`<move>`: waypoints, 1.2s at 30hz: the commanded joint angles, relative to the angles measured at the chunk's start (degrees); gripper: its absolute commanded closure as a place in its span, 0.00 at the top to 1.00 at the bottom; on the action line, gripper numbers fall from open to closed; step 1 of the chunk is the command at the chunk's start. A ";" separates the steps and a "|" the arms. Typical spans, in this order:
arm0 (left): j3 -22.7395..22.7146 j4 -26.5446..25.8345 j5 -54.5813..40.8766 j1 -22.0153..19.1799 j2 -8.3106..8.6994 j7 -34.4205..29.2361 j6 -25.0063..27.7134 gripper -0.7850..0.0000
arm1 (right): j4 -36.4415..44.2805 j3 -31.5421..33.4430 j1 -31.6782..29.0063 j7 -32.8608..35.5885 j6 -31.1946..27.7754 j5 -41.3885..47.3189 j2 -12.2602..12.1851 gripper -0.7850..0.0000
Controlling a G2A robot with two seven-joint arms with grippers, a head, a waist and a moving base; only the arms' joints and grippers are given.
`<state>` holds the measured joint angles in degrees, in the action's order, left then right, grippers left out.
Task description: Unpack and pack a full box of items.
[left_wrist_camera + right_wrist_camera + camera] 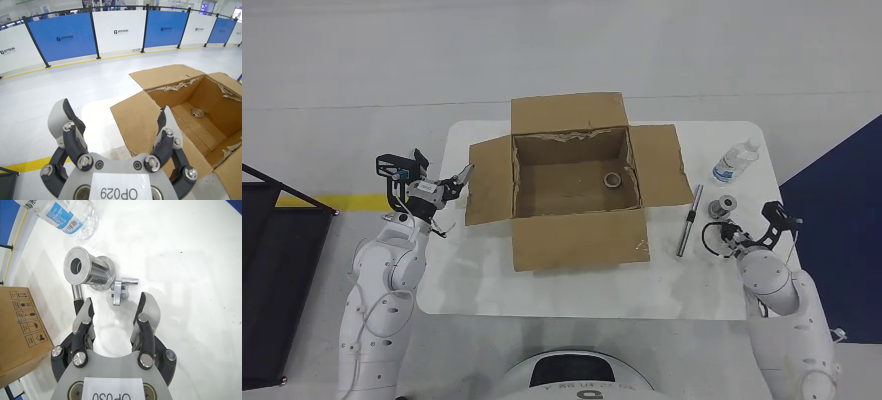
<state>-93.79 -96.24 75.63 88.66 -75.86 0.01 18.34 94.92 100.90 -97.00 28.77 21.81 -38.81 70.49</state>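
An open cardboard box (577, 245) (143, 128) sits mid-table with a metal ring (612, 180) (197, 113) on its floor. My left gripper (460, 178) (115, 111) hangs open and empty just off the box's left flap. Right of the box lie a metal rod (688, 220) (76, 291), a flanged metal spool (723, 208) (88, 271), a small clamp block with a pin (121, 291) and a plastic bottle (735, 162) (66, 217). My right gripper (720, 240) (116, 303) is open just short of the clamp block, nothing between its fingers.
The white table (542, 290) has bare room in front of the box. A black rack (272, 260) stands off the table's left side. The box's flaps are spread outward on all sides.
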 commanded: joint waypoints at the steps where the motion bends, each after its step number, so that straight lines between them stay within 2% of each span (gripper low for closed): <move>1: 0.00 0.00 0.00 0.00 0.00 0.00 0.00 1.00 | 3.23 -0.12 -1.70 -0.34 1.30 -1.45 0.02 1.00; 7: 0.00 0.00 0.00 0.00 0.00 0.00 0.00 1.00 | 20.64 0.36 -10.97 -6.49 1.10 -3.49 0.46 1.00; 9: 0.00 0.00 0.00 0.00 0.00 0.00 0.00 1.00 | 25.53 -0.55 -12.86 -8.80 -2.00 -3.37 0.61 1.00; 12: 0.00 0.00 0.00 0.00 0.00 0.00 0.00 1.00 | 29.39 -2.58 -12.48 -8.33 -8.69 -4.35 0.44 1.00; 18: 0.00 0.00 0.00 0.00 0.00 0.00 0.00 1.00 | 29.86 -10.13 -2.30 -0.31 -13.51 -8.43 0.07 1.00; 26: 0.00 0.00 0.00 0.00 0.00 0.00 0.00 1.00 | 21.14 -26.55 15.83 11.17 -16.30 -11.65 0.84 1.00; 34: 0.00 0.00 0.00 0.00 0.00 0.00 0.00 1.00 | 8.38 -37.90 29.62 13.23 -15.35 -5.89 3.12 1.00; 36: 0.00 0.00 0.00 0.00 0.00 0.00 0.00 1.00 | 8.38 -37.90 29.62 13.23 -15.35 -5.89 3.12 1.00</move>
<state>-93.79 -96.24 75.63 88.66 -75.86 0.01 18.34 103.23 62.93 -67.26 42.04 6.44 -44.66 73.62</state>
